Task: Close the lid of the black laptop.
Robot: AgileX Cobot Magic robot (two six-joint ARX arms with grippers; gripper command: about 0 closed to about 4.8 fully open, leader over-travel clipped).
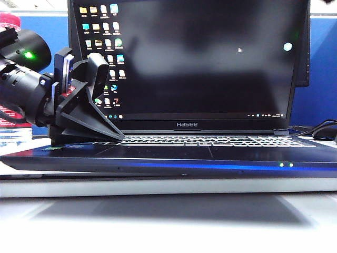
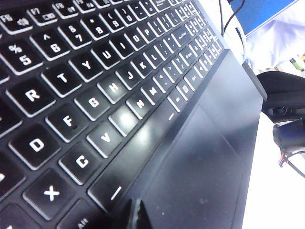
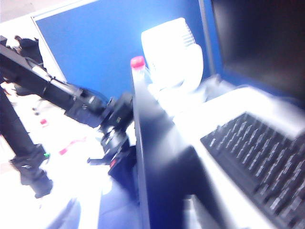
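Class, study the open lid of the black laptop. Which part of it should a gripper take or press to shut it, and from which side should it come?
Take the lid at its free top edge, coming from behind. It stands nearly upright on a bottom hinge, so the top gives most leverage. The left gripper rests on the black laptop deck; the right gripper is unseen.

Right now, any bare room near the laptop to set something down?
Free: the white table strip in front of the laptop, and its right palm rest. Crowded: the left pincer rests on the laptop's left side; a separate keyboard sits behind the lid.
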